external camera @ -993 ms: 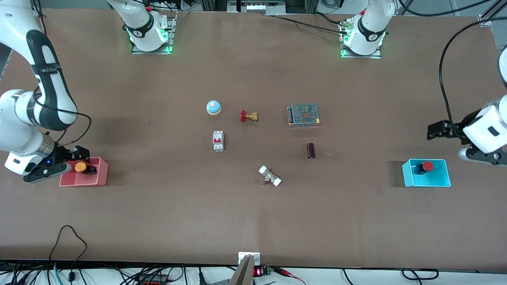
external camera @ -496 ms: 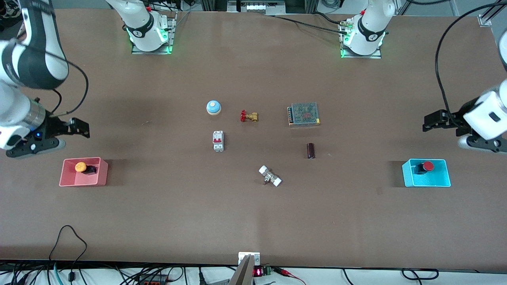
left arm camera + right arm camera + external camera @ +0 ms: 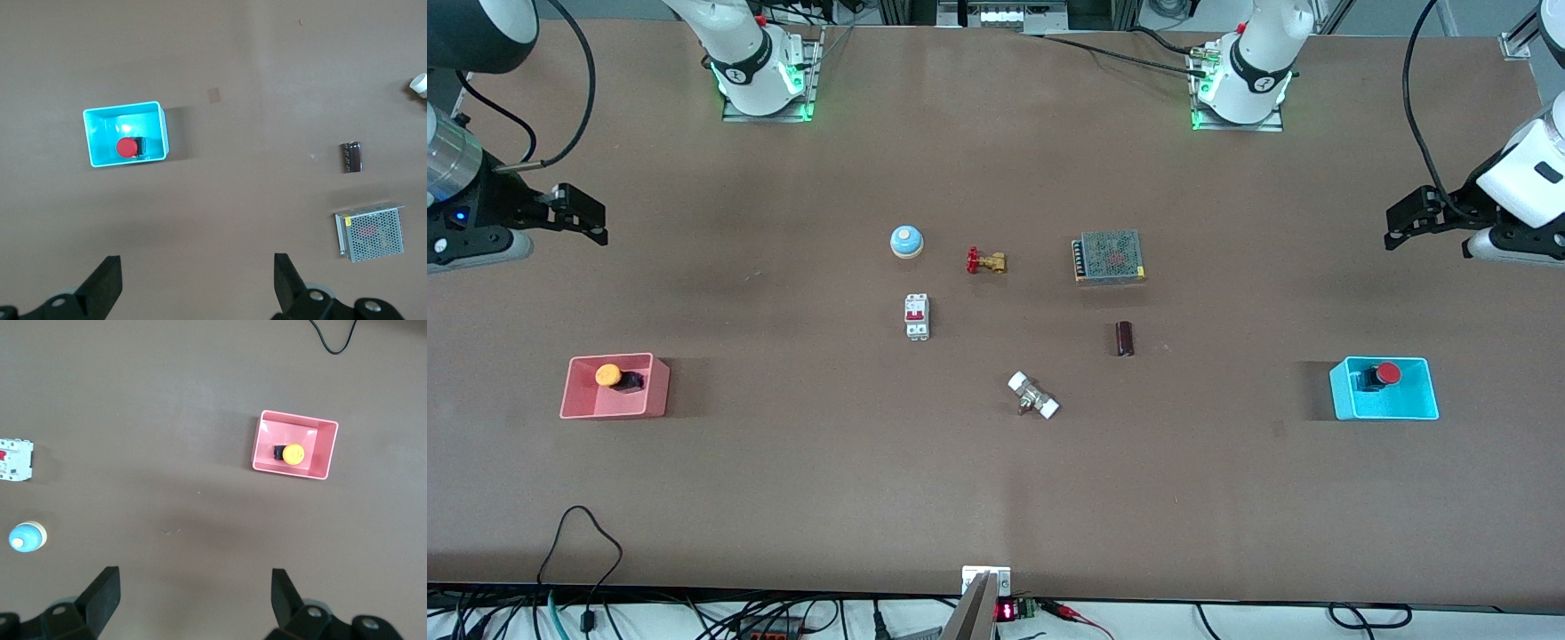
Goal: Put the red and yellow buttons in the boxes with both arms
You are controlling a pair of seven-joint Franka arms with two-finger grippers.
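Note:
The yellow button (image 3: 609,375) lies in the pink box (image 3: 618,407) toward the right arm's end of the table. The red button (image 3: 1385,374) lies in the cyan box (image 3: 1405,404) toward the left arm's end. My right gripper (image 3: 585,216) is open and empty, up in the air over bare table away from the pink box. My left gripper (image 3: 1407,218) is open and empty, up over bare table away from the cyan box. The left wrist view shows the red button (image 3: 125,147) in the cyan box (image 3: 107,127), the right wrist view the yellow button (image 3: 293,454) in the pink box (image 3: 263,443).
Mid-table stand a blue-and-white bell (image 3: 906,241), a red-handled brass valve (image 3: 985,261), a white breaker (image 3: 917,316), a metal mesh power supply (image 3: 1110,257), a dark cylinder (image 3: 1125,339) and a white-ended fitting (image 3: 1033,396).
My right gripper has lifted off the pink box, leaving the yellow button in it, and drawn back toward its base. My left gripper has also risen away from the cyan box.

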